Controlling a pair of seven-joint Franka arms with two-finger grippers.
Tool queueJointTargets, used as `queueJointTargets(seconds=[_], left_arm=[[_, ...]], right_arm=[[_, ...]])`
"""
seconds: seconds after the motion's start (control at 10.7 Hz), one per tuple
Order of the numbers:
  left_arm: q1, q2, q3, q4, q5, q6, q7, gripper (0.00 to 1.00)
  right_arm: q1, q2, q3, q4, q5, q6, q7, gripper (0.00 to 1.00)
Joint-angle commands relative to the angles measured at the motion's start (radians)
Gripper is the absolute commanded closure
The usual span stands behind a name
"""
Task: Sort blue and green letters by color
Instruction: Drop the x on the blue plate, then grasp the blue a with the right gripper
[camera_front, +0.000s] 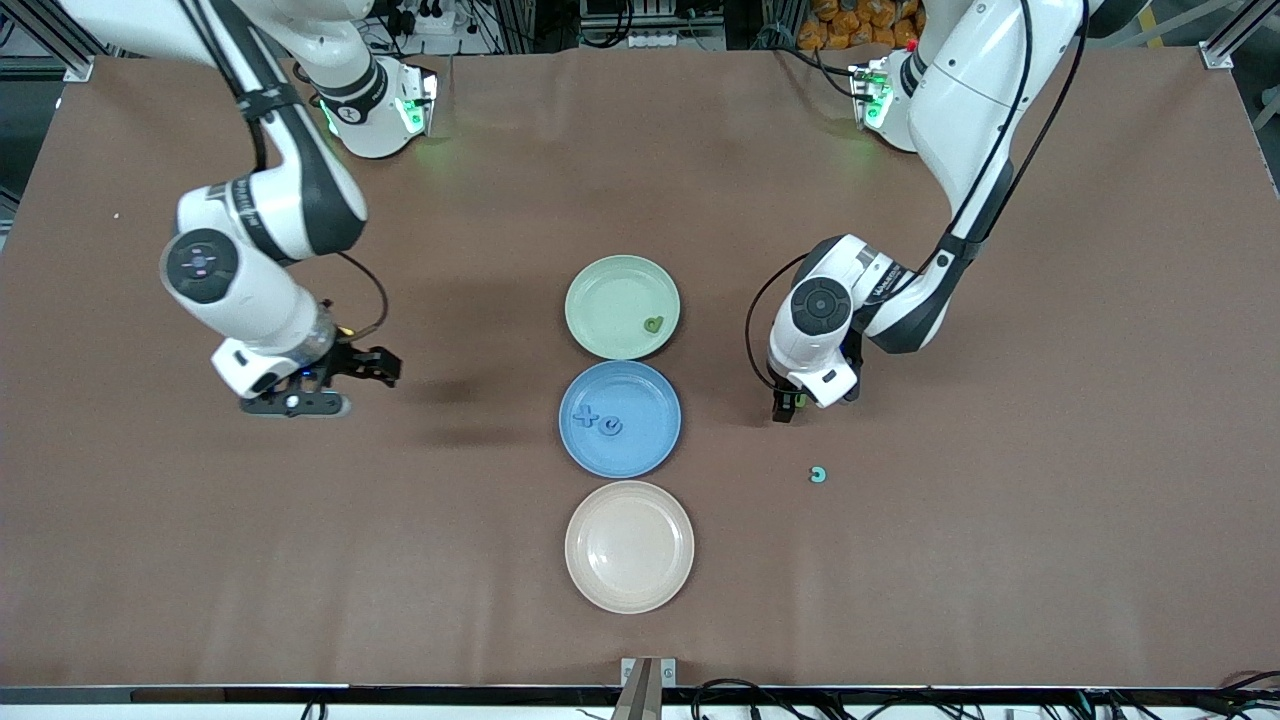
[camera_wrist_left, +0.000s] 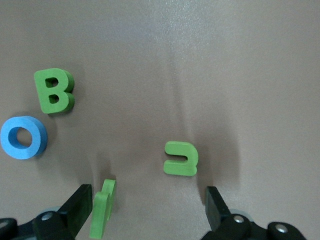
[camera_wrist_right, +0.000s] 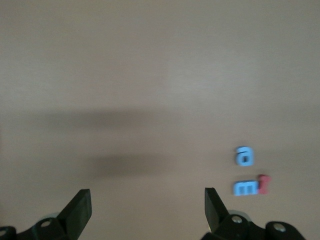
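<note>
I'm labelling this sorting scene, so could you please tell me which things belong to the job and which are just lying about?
Job: green letter on green plate; two blue letters on blue plate; green B, blue O, blue a, blue m on the table.
Lying about: beige plate, red letter.

Letters under left arm: hidden in front view.
Green letter (camera_wrist_left: 102, 207) by finger: edge-on, unreadable.
Red letter (camera_wrist_right: 263, 183): blurred.
</note>
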Motion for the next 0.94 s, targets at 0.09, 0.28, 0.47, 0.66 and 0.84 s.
queueJointTargets(seconds=[0.09,0.28,0.47,0.66,0.84], left_arm=[[-0.003,-0.028,-0.004,-0.004,0.021,-0.033,-0.033,0.0],[-0.006,-0.029,-0.004,-0.001,0.014,-0.033,-0.068,0.34],[0.003,-0.04,-0.004,-0.001,0.014,-0.033,-0.119,1.0],[0.003,-0.04,-0.004,0.0,0.014,-0.033,-0.114,1.0],[0.002,-0.045,-0.004,0.0,0.017,-0.033,-0.11,1.0]], right_arm=[[-0.153,-0.012,-0.016,-0.099,-0.003,0.119,-0.25,0.0],[-0.205,0.063,-0.043,-0.102,-0.005,0.228,-0.373,0.0],[-0.202,0.136,-0.086,-0.096,-0.003,0.313,-0.424,0.06],[-0.191,0.199,-0.112,-0.095,0.0,0.374,-0.418,0.14],[-0.19,0.218,-0.117,-0.101,0.0,0.381,-0.416,0.17]])
